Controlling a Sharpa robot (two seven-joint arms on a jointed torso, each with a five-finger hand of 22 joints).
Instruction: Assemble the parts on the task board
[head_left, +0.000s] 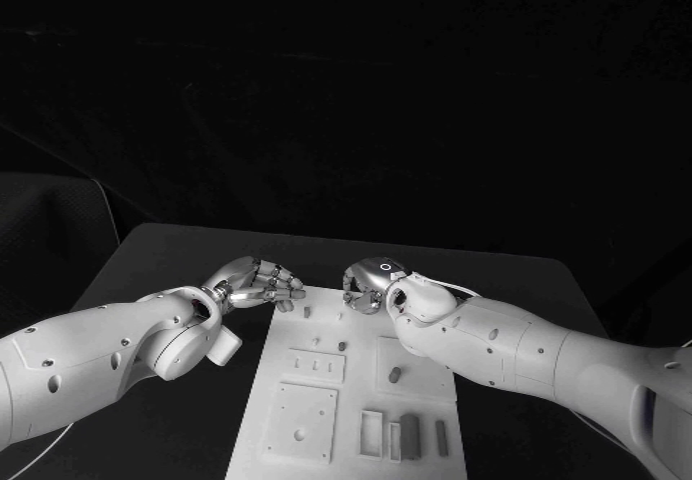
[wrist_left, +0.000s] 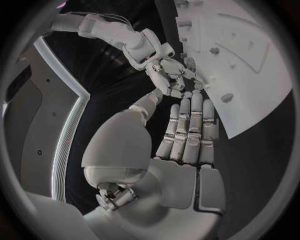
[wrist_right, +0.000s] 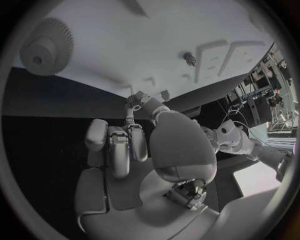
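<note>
both hands at task board far edge

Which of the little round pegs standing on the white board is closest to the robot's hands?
The small peg up in the board's middle, just below the two hands. The other round peg stands lower down the task board, farther from both.

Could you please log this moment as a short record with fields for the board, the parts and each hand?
board: white task board lying flat on the black table
parts: small grey pieces lying beside empty white frames at the board's near end; one peg in the board's middle
gear: a toothed wheel sits on the board
left hand: left hand at the board's far left corner, fingers curled; whether it holds anything cannot be told
right hand: right hand over the board's far edge, fingers curled; hold unclear
</note>
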